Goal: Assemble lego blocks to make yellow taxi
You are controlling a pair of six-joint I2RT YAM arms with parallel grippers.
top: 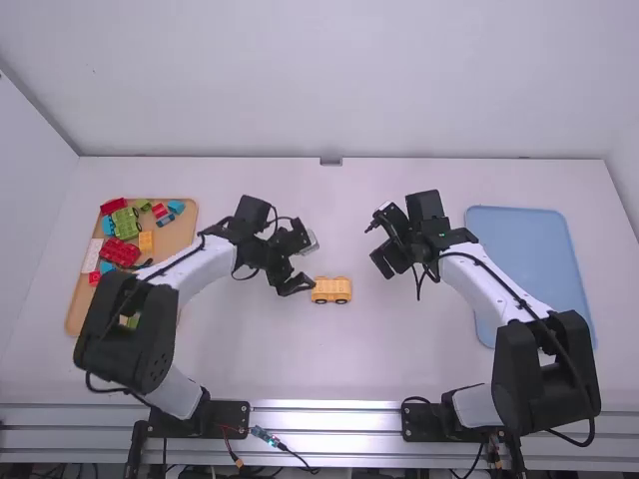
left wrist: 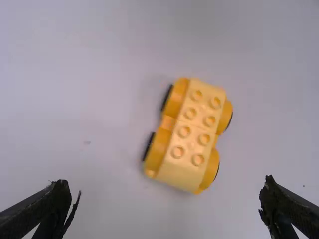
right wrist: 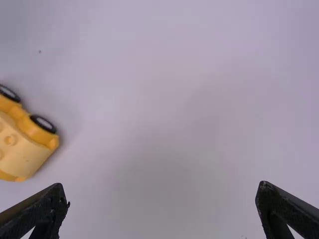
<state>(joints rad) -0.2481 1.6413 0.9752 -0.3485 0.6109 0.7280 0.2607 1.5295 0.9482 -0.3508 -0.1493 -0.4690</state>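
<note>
I had both grippers open and empty above the white tabletop [top: 379, 359]. The yellow car [top: 331, 290] sat upright on its wheels between my two arms, near the middle of the tabletop and nearer my left gripper [top: 308, 263] than my right gripper [top: 377, 242].

In my left wrist view the car lay beyond my spread fingertips, with nothing held between them. I saw its top from above: two yellow blocks meeting at a seam, with studs in two rows running along its length. Rounded yellow wheel housings stuck out on both long sides, with dark tyres at their outer edges. In my right wrist view the fingers also stood wide apart, and one end of the car showed at the edge of the view, with two dark tyres along one side.

Well apart from the car, on my left, an orange-tan tray [top: 183, 237] held loose blocks. A green block [top: 125, 222] lay near a red block [top: 119, 251], and an orange block [top: 146, 240] was just beside them. A pale plate [top: 92, 254] lay along the tray's outer side. There were smaller red and blue pieces too, and part of the tray was hidden by my left arm. On my right lay a light blue tray [top: 539, 239], partly behind my right arm. A metal rail [top: 324, 419] ran along the near edge of the tabletop.
</note>
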